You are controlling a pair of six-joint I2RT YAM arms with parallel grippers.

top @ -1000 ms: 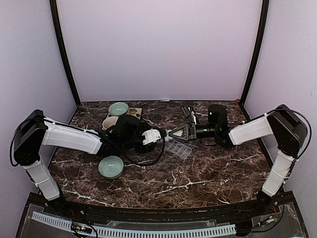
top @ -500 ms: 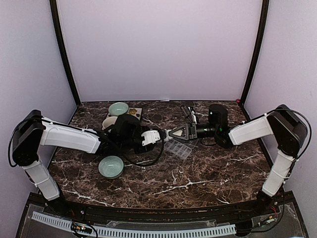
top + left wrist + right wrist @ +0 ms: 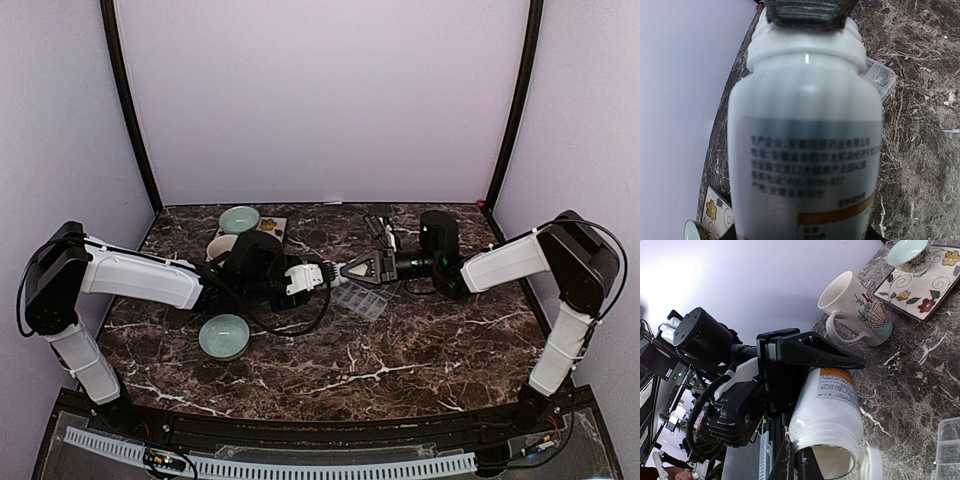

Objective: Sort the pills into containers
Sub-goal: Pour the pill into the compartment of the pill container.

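A white pill bottle [image 3: 832,405] with an orange-banded label lies level above the table, and my left gripper [image 3: 308,274] is shut on its body. Its open mouth faces my right gripper [image 3: 800,467], and its flip cap [image 3: 871,465] hangs to one side. The right gripper is shut on the mouth's rim, one finger inside and one outside. In the left wrist view the bottle [image 3: 805,150] fills the frame and hides my left fingers. The clear container [image 3: 362,300] lies on the table just below the bottle and shows again [image 3: 880,77] behind it. No pills are in view.
A white mug [image 3: 852,307] stands left of the bottle, beside a flowered square plate [image 3: 935,285] that carries a pale green bowl [image 3: 907,252]. Another green bowl [image 3: 224,336] sits nearer the front left. A dark part of my right arm shows at the back.
The left gripper's jaws have closed in on the bottle's body. Both arms have stayed almost where they were.
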